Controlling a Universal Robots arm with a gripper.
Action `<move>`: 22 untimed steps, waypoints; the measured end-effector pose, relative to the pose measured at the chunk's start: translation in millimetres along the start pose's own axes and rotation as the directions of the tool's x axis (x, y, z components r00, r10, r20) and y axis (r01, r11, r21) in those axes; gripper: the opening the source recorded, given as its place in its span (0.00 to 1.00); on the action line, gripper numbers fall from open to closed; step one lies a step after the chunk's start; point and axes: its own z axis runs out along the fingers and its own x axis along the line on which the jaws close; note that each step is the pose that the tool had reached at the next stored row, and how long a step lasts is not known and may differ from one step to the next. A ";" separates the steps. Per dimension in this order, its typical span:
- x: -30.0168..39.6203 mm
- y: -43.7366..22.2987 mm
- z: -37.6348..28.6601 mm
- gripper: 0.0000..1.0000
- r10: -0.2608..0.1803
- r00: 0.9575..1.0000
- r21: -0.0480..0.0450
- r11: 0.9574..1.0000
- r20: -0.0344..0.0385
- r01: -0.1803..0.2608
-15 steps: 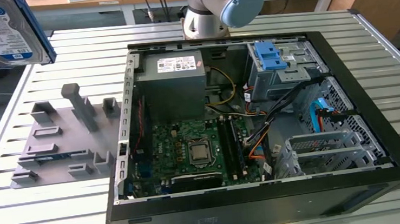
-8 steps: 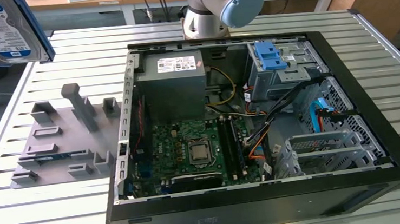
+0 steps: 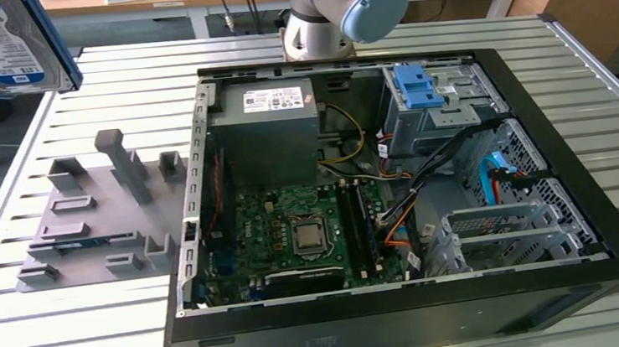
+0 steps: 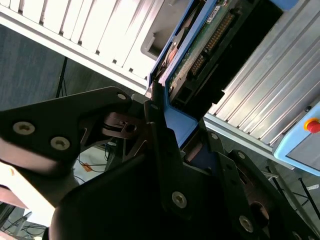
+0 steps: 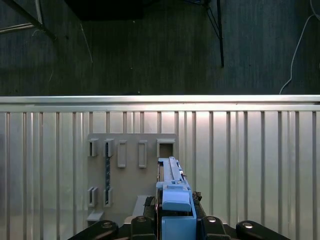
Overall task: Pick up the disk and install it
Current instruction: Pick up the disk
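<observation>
The disk (image 3: 1,45) hangs high at the exterior view's far left, above the table, its white-and-blue label facing the camera and a blue rail along its edge. In the first wrist view the disk (image 5: 172,182) is edge-on with its blue rail up, and my gripper (image 5: 174,204) is shut on it, a black finger on each side. The second wrist view shows the disk (image 4: 200,45) from its connector end, clamped by my gripper (image 4: 182,130). The grey fixture plate (image 5: 130,165) lies straight below it.
An open computer case (image 3: 583,225) takes up the middle and right of the slatted metal table (image 3: 32,332). Its drive cage with a blue latch (image 3: 420,88) sits at the back right. The grey fixture plate (image 3: 89,218) stands left of the case. The arm's base (image 3: 329,12) is behind.
</observation>
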 end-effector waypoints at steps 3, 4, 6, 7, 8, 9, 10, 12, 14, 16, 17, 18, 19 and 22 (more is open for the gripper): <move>0.0 0.0 -2.5 0.36 0.000 1.000 0.000 1.000 0.000 0.000; 0.0 0.0 -3.4 0.36 0.000 1.000 0.000 1.000 0.000 0.000; 0.1 0.0 -5.2 0.36 0.000 1.000 0.000 1.000 0.000 0.000; 0.1 -0.1 -6.1 0.36 0.000 1.000 0.000 1.000 0.000 0.000; 0.1 -0.1 -7.0 0.36 0.000 1.000 0.000 1.000 0.000 0.000; 0.1 -0.1 -7.8 0.36 0.000 1.000 0.000 1.000 0.000 0.000; 0.1 -0.1 -8.7 0.36 0.000 1.000 0.000 1.000 0.000 0.000; 0.1 -0.1 -10.1 0.36 0.000 1.000 0.000 1.000 0.000 0.000; 0.1 -0.1 -11.1 0.36 0.000 1.000 0.000 1.000 0.000 0.000; 0.1 -0.1 -11.2 0.36 0.000 1.000 0.000 1.000 0.000 0.000; 0.1 -0.1 -11.2 0.36 0.000 1.000 0.000 1.000 0.000 0.000; 0.1 -0.1 -11.3 0.36 0.000 1.000 0.000 1.000 0.000 0.000; 0.1 -0.1 -11.4 0.36 0.000 1.000 0.000 1.000 0.000 0.000; 0.1 -0.1 -11.4 0.36 0.000 1.000 0.000 1.000 0.000 0.000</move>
